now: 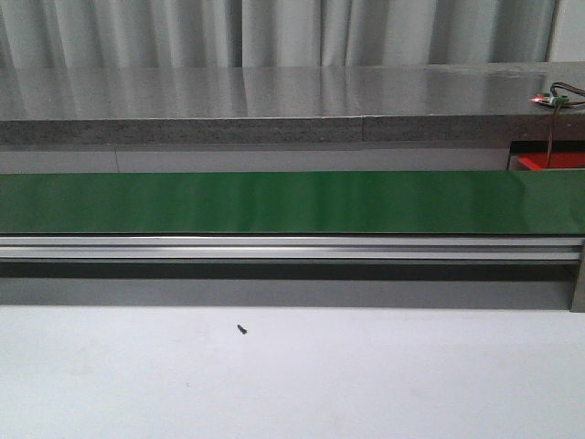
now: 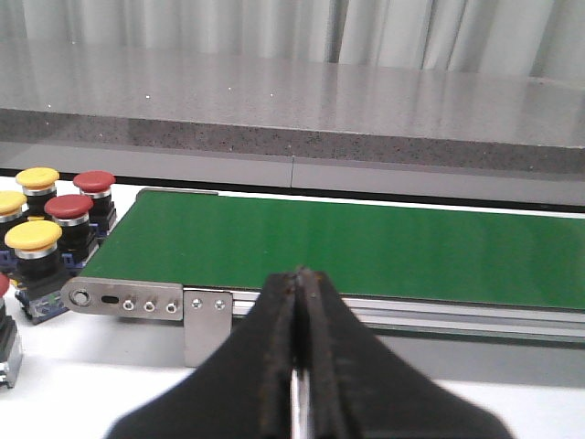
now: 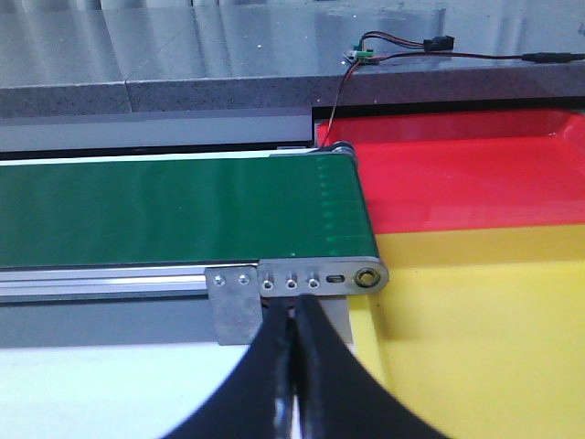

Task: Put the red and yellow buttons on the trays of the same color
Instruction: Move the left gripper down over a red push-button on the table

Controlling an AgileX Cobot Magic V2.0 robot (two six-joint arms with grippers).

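In the left wrist view, several red and yellow mushroom-head buttons stand grouped on the white table beside the left end of the green conveyor belt (image 2: 366, 247): a red button (image 2: 93, 183), another red button (image 2: 69, 209), a yellow button (image 2: 37, 179) and a nearer yellow button (image 2: 33, 238). My left gripper (image 2: 300, 279) is shut and empty, in front of the belt. In the right wrist view, a red tray (image 3: 466, 174) and a yellow tray (image 3: 484, 320) lie past the belt's right end. My right gripper (image 3: 294, 309) is shut and empty near that end. No gripper shows in the front view.
The green belt (image 1: 274, 203) runs across the front view on an aluminium frame (image 1: 274, 247), with a grey stone ledge (image 1: 274, 101) behind. A small circuit board with wires (image 3: 366, 53) sits on the ledge above the red tray. A tiny dark speck (image 1: 242, 328) lies on the white table.
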